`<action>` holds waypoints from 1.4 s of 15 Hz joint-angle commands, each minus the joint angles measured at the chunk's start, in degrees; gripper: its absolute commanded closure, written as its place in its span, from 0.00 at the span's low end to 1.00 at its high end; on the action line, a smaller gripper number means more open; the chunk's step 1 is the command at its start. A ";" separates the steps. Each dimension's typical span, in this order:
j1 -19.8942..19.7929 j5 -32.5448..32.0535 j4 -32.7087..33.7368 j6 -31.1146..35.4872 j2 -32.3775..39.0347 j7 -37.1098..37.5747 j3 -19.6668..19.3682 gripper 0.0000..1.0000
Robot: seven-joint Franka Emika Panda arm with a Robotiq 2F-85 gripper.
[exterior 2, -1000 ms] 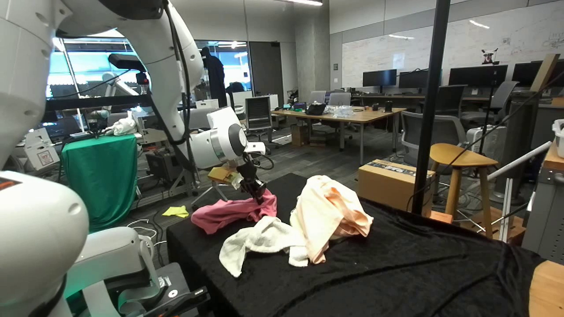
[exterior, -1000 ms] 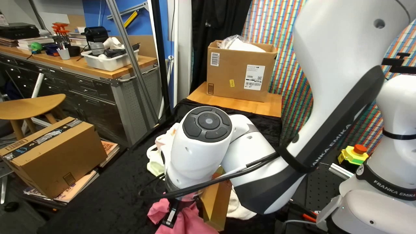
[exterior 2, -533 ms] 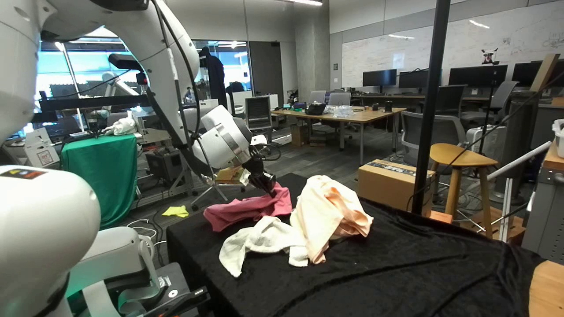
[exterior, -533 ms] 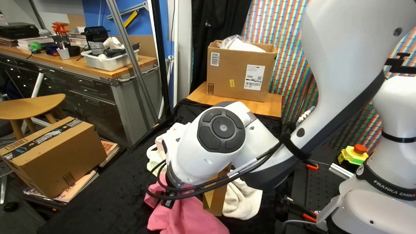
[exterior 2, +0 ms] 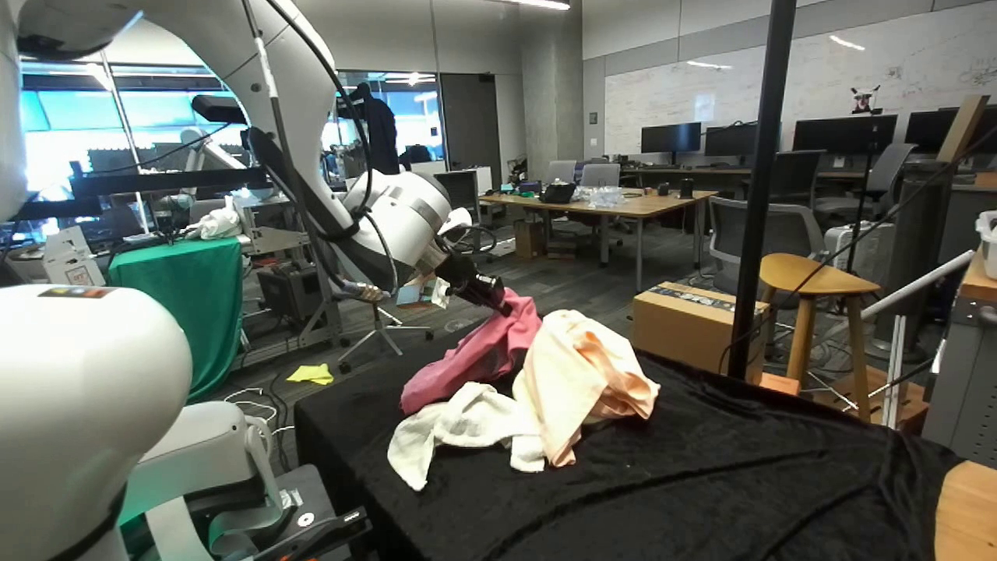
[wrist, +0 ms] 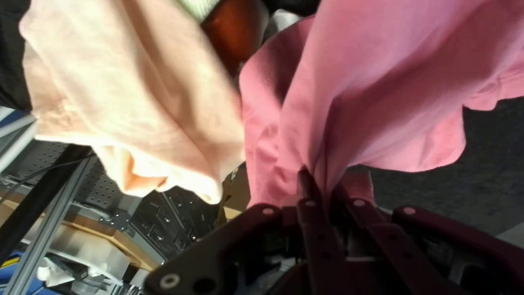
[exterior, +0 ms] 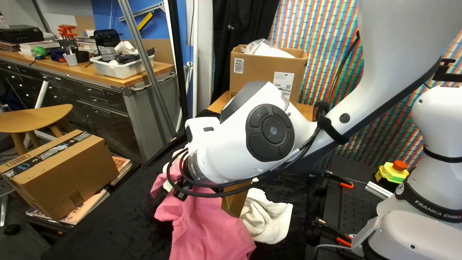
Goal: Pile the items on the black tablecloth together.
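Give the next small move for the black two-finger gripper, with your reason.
Probably ease the rumpled pink cloth over the heaped peach cloth: the gripper pinches the pink cloth's raised end beside that heap, not yet on top.

taped cardbd box (exterior: 59,180) nr wooden stool (exterior: 34,117); wht bin (exterior: 115,70) on workbench (exterior: 83,72); open box (exterior: 251,72) w/ clear plastic (exterior: 256,45) in it; monitors (exterior 2: 671,138) by whiteboard (exterior 2: 818,78); grn drape (exterior 2: 175,308).

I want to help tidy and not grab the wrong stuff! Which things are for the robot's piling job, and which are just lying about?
For the piling job:
claw, gripping the pink cloth
peach cloth
white cloth
red thing, partly hidden
black tablecloth underneath

Just lying about:
yellow cloth on the floor
taped cardboard box
wooden stool
white tub
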 commanded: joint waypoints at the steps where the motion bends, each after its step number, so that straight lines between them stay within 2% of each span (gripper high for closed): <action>1: 2.94 -5.84 -0.52 -3.79 -3.11 7.33 -4.98 0.92; 8: 1.80 -6.63 0.36 -8.91 -5.78 13.23 -11.24 0.92; 9: -6.69 -10.49 1.04 -12.69 -9.14 15.38 -2.71 0.92; 10: -8.84 -10.96 1.24 -13.79 -9.60 15.67 -1.07 0.91; 11: -12.83 -11.63 1.44 -14.88 -10.11 16.19 2.68 0.92; 16: -35.15 -8.55 1.30 -15.37 -9.38 12.39 23.34 0.91; 18: -43.19 -5.70 0.60 -15.30 -9.01 8.56 31.14 0.90; 19: -46.77 -4.09 0.33 -14.84 -8.74 6.54 34.53 0.66; 20: -50.16 -1.78 0.13 -14.55 -8.48 4.10 37.74 0.64; 21: -53.12 0.72 -0.45 -13.82 -8.72 1.03 40.32 0.57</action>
